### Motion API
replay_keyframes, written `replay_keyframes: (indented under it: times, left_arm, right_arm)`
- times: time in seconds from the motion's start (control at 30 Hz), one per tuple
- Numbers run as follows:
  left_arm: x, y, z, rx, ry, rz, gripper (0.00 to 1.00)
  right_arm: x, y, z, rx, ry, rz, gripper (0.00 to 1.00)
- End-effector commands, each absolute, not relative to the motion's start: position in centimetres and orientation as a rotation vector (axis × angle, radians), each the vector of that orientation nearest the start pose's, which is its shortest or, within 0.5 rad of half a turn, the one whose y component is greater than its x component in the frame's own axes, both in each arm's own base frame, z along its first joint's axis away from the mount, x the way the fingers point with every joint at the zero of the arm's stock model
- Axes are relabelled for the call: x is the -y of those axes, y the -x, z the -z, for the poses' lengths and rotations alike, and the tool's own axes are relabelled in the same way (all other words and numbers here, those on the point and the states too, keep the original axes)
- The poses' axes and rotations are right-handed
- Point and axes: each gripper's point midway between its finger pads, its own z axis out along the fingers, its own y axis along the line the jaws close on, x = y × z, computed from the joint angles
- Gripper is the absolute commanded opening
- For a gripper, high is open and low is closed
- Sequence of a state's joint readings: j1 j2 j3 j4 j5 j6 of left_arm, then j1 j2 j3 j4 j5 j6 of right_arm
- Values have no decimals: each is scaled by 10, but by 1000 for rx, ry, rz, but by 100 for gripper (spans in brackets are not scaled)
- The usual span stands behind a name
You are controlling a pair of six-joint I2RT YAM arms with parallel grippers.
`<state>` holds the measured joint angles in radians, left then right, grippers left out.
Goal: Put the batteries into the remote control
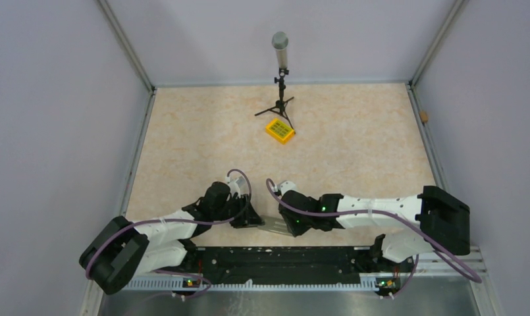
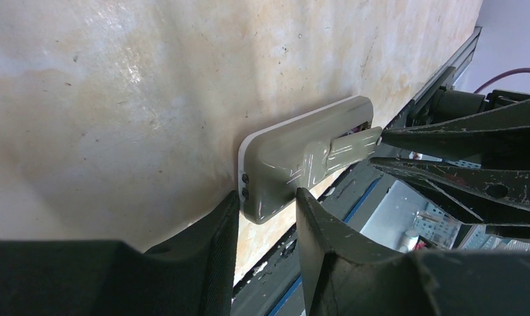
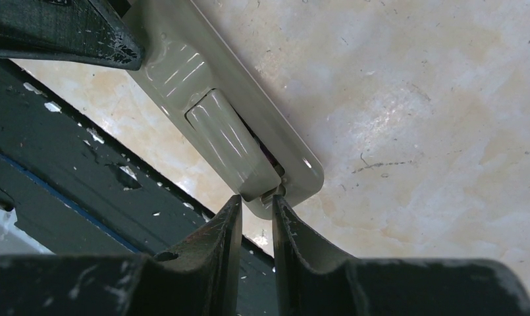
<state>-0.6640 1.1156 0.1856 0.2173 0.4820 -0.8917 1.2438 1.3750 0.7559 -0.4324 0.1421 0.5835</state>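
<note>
Two tools meet at one slim rectangular remote control (image 1: 273,225), grey plastic back up with a thin white rim; it is the only handset I count. It sits at the near edge of the pale marbled bench (image 1: 354,145), just beside the black base rail (image 1: 282,260), between my two arms. From above, its long axis runs left to right, roughly along that edge. The end with the battery cover points toward the right arm, and the plain rounded end points toward the left.

My left tool (image 2: 266,194) is clenched on the plain end, one finger against the white rim by two small dark dots and the other against the grey back. My right tool (image 3: 256,199) has its fingers nearly together, tips at the cover end; I cannot tell whether they pinch anything. One glossy battery cover (image 3: 226,141) sits partway out of its seat. Something dark shows in the slot beside it, too hidden for me to name.

Farther out I count one square yellow box with green keys (image 1: 280,130). Just behind it stands one black tripod stand topped by a grey cylinder (image 1: 280,43).
</note>
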Motion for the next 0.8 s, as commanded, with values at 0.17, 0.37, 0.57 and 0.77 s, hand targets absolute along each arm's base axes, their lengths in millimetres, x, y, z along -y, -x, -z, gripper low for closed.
replay_keyframes:
  times: [0.17,0.37,0.57,0.77]
  left_arm:
    - [248,-130,-43,-2524,-43,1308,38]
    - [248,-130,-43,-2523,-46,1310,38]
    - [249,-130,-43,-2524,-46,1313,38]
    - [249,-129,-43,-2523,-48,1312,38]
  right_arm:
    - [-323,-104,-91,-2404,792,-627,22]
    - [-323,-103,-89,-2406,796,-619,22]
    - [-321,-104,-83,-2420,795,-597,22]
    - [-321,-104,-78,-2428,795,-588,24]
